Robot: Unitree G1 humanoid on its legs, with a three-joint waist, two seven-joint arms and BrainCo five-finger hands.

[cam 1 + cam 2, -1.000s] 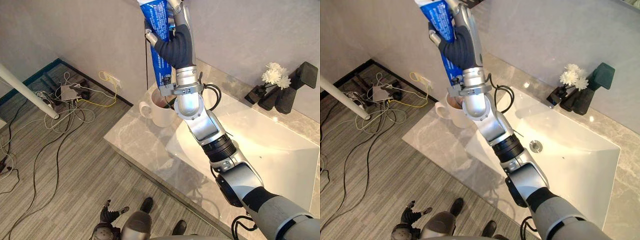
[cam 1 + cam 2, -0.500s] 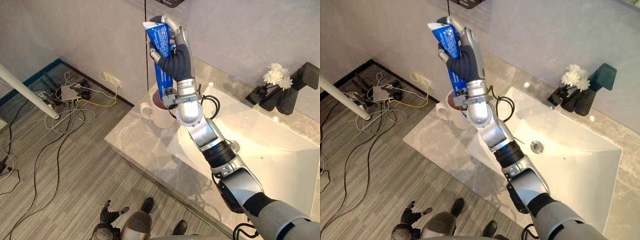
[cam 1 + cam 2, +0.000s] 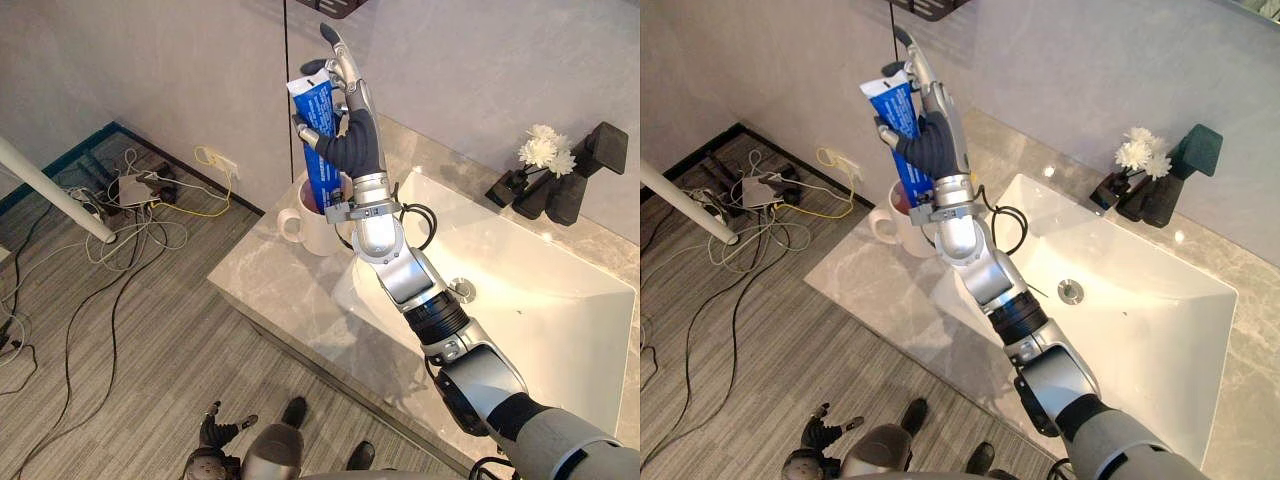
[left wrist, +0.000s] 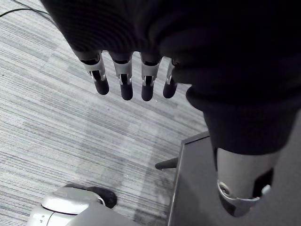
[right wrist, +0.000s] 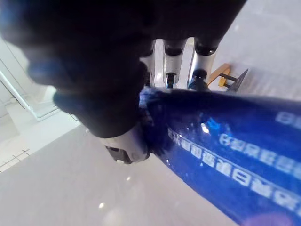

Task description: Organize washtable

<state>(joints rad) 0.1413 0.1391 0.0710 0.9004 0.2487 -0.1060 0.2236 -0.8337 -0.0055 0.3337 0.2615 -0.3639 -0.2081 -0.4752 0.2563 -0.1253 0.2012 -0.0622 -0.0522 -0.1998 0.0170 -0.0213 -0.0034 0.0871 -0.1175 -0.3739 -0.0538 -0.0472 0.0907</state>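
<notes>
Left hand (image 4: 122,84): hangs over the floor, fingers straight and slack, holding nothing.

White mug (image 3: 303,228): stands upright at the left corner of the bench (image 3: 262,285), just beside the sink (image 3: 545,300).

Blue toothpaste tube (image 3: 318,130): stands nearly upright over the mug. Over the last second it has come down, and its lower end now appears to sit inside the mug's mouth.

Right hand (image 3: 356,142): has lowered with the tube. Thumb and most fingers are curled round it, but one finger now points straight up, clear of the tube.

Assessment: the tube is being stowed in the mug and the grasp looks about to ease. Release is not yet made.

Flowers (image 3: 545,152): at the back right, well apart.
</notes>
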